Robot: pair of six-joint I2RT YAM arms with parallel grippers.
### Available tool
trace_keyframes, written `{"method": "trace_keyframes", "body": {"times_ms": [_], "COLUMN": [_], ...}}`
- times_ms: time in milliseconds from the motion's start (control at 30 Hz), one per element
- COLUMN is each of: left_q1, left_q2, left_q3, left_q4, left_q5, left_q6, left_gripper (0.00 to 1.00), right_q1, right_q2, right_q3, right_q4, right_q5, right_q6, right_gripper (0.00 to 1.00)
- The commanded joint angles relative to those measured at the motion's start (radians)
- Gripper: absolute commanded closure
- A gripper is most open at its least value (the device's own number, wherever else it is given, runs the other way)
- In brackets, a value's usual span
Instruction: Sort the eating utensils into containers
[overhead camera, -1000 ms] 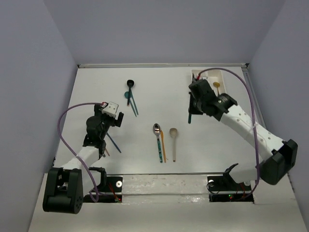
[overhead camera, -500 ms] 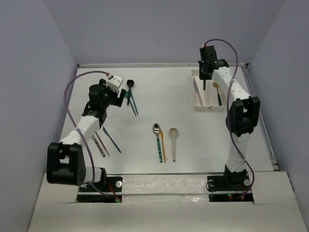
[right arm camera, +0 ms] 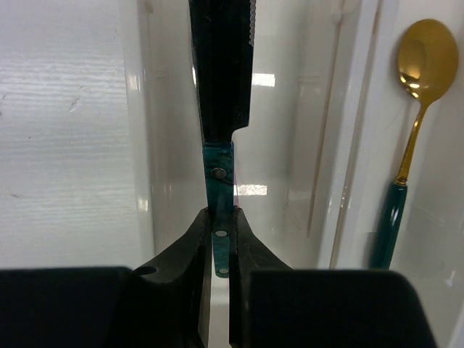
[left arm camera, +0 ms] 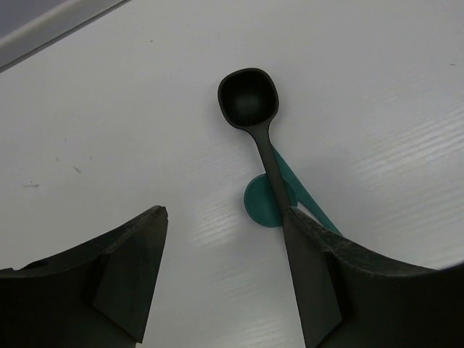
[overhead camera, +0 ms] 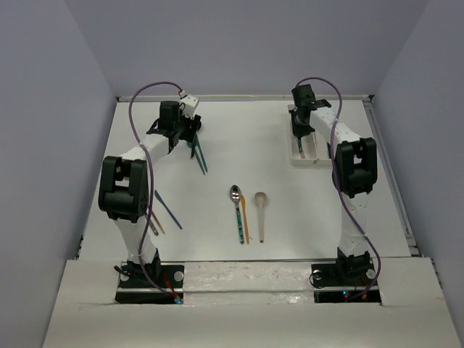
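While my right fingers [right arm camera: 196, 246] clamp the teal knife [right arm camera: 220, 163] over the tray [right arm camera: 170, 109], my left fingers [left arm camera: 134, 254] sit apart above the black spoon [left arm camera: 249, 98].

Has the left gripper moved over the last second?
Yes. In the top view the left gripper went from beside the blue utensil toward the far edge, up to the black spoon.

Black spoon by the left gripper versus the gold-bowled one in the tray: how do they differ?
The black spoon is one colour throughout; the gold-bowled spoon has a teal handle. The black spoon lies on the table across a teal spoon; the gold-bowled spoon lies in the right compartment of the white tray. Neither is held.
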Motion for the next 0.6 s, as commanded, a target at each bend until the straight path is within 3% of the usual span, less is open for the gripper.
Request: {"method": "trace_keyframes", "body": {"times_ms": [0, 33, 133, 300, 567], "left_q1": [-0.007, -0.011, -0.030, -0.061, -0.065], "left_q2": [0.056, 0.087, 0.137, 0.194, 0.276], "left_q3": [0.121, 0.135, 0.195, 0.270, 0.337], "left_q4": [-0.045, -0.050, -0.067, -0.091, -0.162], "left_q5": [-0.034, -0.041, -0.064, -0.069, -0.177], "left_q6": [-0.042, -0.046, -0.040, -0.038, -0.078], "left_gripper": [0.24, 0.25, 0.25, 0.25, 0.36], "right_q1": [0.005, 0.005, 0.005, 0.005, 0.005], "right_q2": [-0.052, -0.058, -0.084, -0.125, -0.188], "right_q3": [-0.061, -0.071, -0.095, -0.108, -0.154], "right_q4": [0.026, 0.024, 0.020, 0.010, 0.007], "right_q5": [-0.060, -0.053, -0.036, -0.019, -0.002], "right_q6": [0.003, 0.003, 0.005, 0.012, 0.025], "right_gripper": [0.88, 0.74, 0.54, 0.50, 0.50]}}
